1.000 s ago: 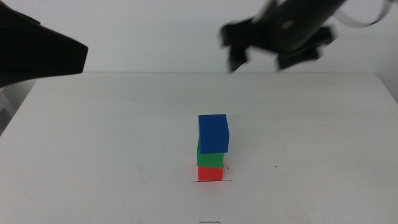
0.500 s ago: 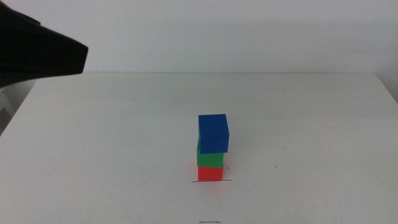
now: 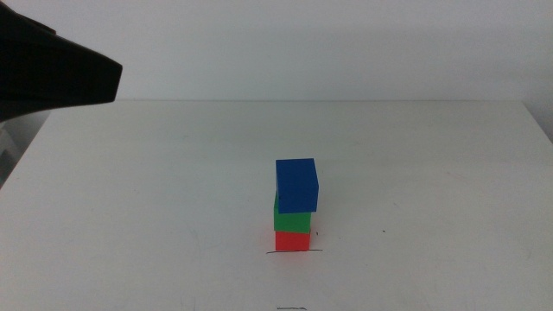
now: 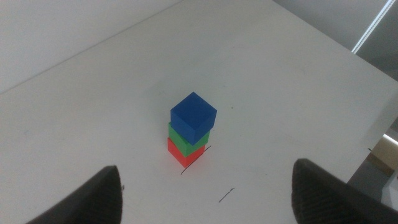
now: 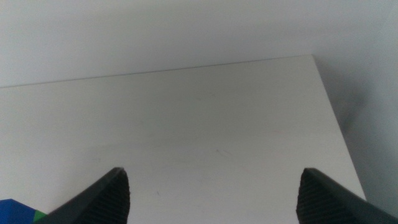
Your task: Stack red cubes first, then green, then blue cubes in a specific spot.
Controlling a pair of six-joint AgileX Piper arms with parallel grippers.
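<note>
Three cubes stand in one stack. The red cube (image 3: 292,241) is at the bottom, the green cube (image 3: 291,219) sits on it, and the blue cube (image 3: 296,185) is on top, turned slightly. The stack rests right behind a thin black pen stroke (image 3: 292,252), the specific spot. In the left wrist view the blue cube (image 4: 194,116), green cube (image 4: 181,142) and red cube (image 4: 176,154) stand free, well away from my open left gripper (image 4: 205,186). My right gripper (image 5: 212,180) is open and empty over bare table. Only a corner of the blue cube (image 5: 13,211) and a bit of the green cube show there.
My left arm (image 3: 52,73) is a dark shape at the upper left of the middle view. A second short pen stroke (image 3: 292,308) lies nearer the front edge. The white table's right edge (image 3: 537,121) and far edge are in sight.
The right arm, high at the back right a second ago, has pulled out of the middle view. The stack and the left arm have not moved.
</note>
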